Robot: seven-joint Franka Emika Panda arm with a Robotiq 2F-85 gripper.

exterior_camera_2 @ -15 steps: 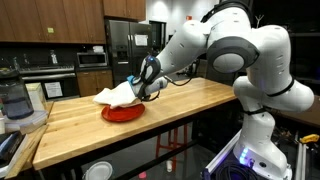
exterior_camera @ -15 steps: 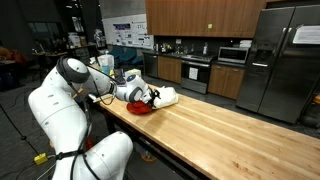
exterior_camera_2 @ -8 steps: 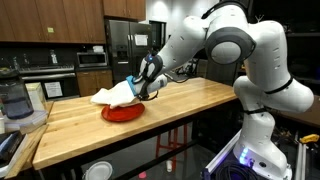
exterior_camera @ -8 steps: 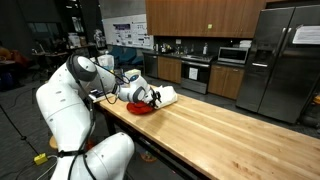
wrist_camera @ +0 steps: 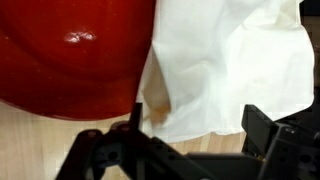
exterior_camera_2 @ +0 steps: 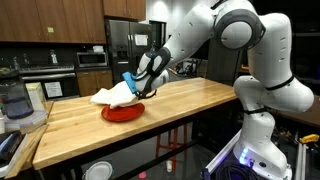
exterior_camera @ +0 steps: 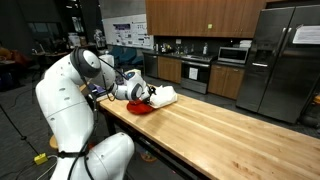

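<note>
A white cloth (exterior_camera_2: 112, 96) lies draped over a red plate (exterior_camera_2: 122, 113) on the wooden table top (exterior_camera_2: 180, 105). Both also show in an exterior view, the cloth (exterior_camera: 164, 96) and the plate (exterior_camera: 140, 108). My gripper (exterior_camera_2: 135, 87) hovers just above the cloth's edge, at the plate's rim. In the wrist view the plate (wrist_camera: 70, 50) fills the upper left and the cloth (wrist_camera: 230, 70) the upper right. The gripper's (wrist_camera: 200, 135) fingers stand wide apart with only cloth edge and bare wood between them. It is open and holds nothing.
A blender (exterior_camera_2: 14, 102) and white containers (exterior_camera_2: 52, 90) stand at one end of the table. Kitchen cabinets, a stove (exterior_camera: 195, 72), a microwave (exterior_camera: 233, 56) and a steel fridge (exterior_camera: 278, 60) line the back wall. The table edge runs close beside the plate.
The arm's upper links have swung up and back. The gripper has risen slightly over the cloth and plate, which have stayed in place.
</note>
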